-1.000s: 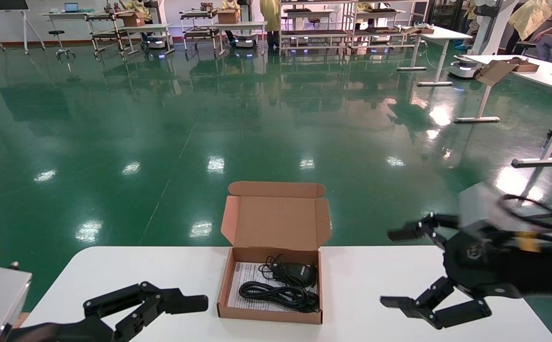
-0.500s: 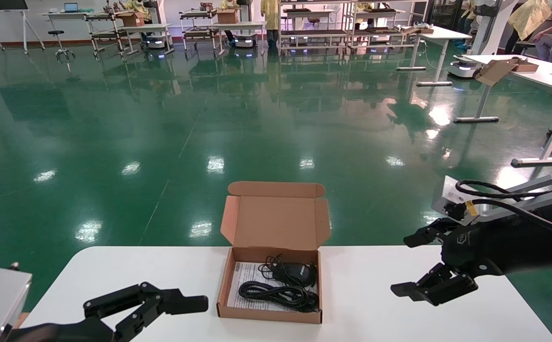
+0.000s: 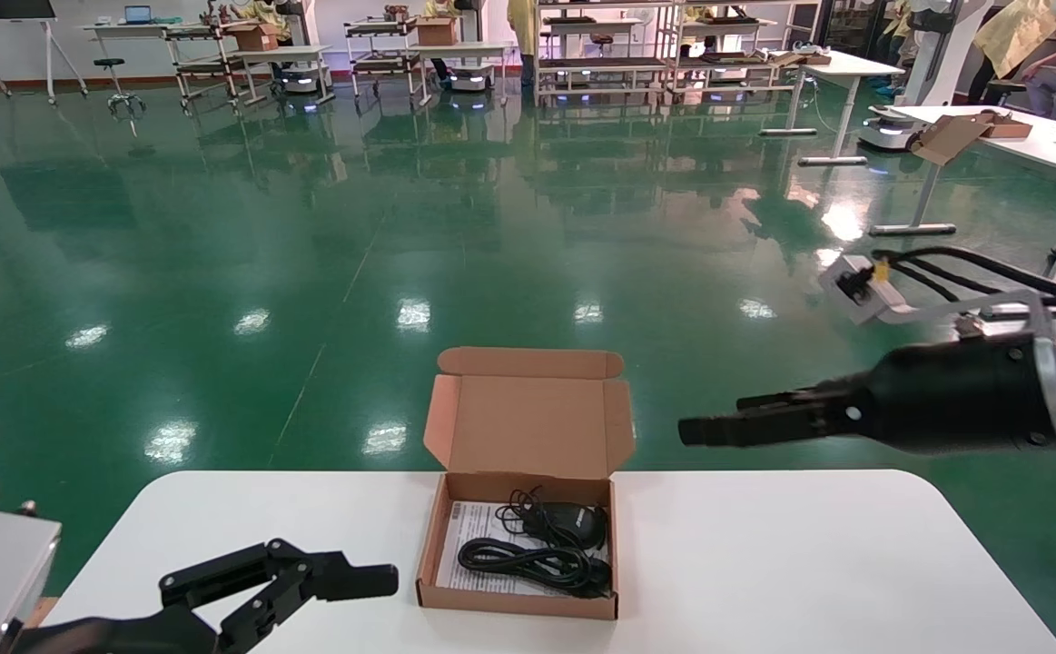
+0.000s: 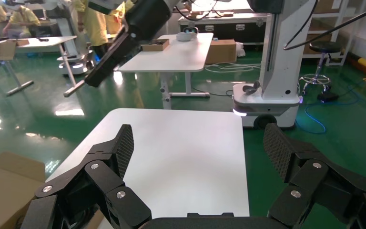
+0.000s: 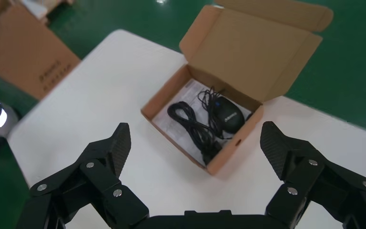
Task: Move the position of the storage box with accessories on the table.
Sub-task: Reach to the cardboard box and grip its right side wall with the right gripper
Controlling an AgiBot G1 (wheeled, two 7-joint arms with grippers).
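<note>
The storage box stands open in the middle of the white table, its lid upright at the far side. Inside lie a black mouse, a coiled black cable and a white paper sheet. My right gripper is open and empty, raised well above the table to the right of the box. In the right wrist view it looks down on the box. My left gripper is open and empty, high at the box's left; its wrist view shows only bare tabletop between the fingers.
A deeper brown carton stands on the floor off one table corner. Smaller white desks and a robot base stand on the green floor beyond. The table's far edge runs just behind the box.
My right gripper has dropped a little, turned edge-on and swung left toward the box. The left gripper and the box have not moved.
</note>
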